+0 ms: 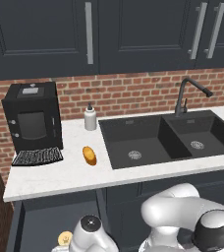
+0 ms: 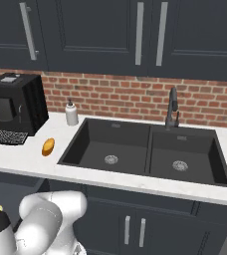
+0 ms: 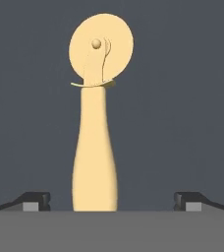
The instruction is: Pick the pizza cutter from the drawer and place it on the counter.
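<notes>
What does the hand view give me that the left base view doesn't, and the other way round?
Hand view: the whole pizza cutter, handle and wheel, lying flat on the drawer floor, with the gripper open and a fingertip on each side of the handle end, not touching it.
Left base view: the counter, the bread roll, soap bottle, coffee machine, sink and faucet.
Both: the open drawer and the cutter, though the left base view catches just its wheel beside the arm.
</notes>
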Controlling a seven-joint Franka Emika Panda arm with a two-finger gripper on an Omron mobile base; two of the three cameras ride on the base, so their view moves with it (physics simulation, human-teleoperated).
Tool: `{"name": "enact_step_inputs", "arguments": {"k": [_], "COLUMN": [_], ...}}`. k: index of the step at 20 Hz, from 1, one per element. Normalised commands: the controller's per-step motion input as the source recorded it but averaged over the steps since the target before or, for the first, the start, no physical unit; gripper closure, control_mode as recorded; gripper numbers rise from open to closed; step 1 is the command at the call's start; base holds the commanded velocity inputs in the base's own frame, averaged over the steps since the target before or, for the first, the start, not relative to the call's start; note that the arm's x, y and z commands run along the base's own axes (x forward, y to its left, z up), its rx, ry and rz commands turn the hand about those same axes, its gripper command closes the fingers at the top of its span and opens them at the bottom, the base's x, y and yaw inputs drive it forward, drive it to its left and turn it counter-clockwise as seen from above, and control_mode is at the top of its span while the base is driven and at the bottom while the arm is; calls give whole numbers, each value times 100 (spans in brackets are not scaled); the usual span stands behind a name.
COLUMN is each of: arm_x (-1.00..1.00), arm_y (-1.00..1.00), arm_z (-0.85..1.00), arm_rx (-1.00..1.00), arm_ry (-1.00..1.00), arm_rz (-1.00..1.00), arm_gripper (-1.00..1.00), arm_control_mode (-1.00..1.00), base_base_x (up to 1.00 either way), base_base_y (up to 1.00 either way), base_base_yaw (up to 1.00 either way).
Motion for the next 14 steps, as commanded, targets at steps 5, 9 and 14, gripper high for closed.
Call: {"name": "enact_step_inputs", "arguments": {"k": [5, 9, 14], "arm_x": [0, 0, 0], "arm_y": [1, 6, 5], "arm_z": [-30, -24, -16], "arm_rx": [0, 0, 0], "arm_ry": [1, 2, 0], "arm_rz": [0, 0, 0], "arm_gripper": [-100, -100, -100], "arm_control_mode": [-100, -100, -100], "base_base_x": [0, 0, 0], "base_base_y": [0, 0, 0], "base_base_yaw": [0, 0, 0]}}
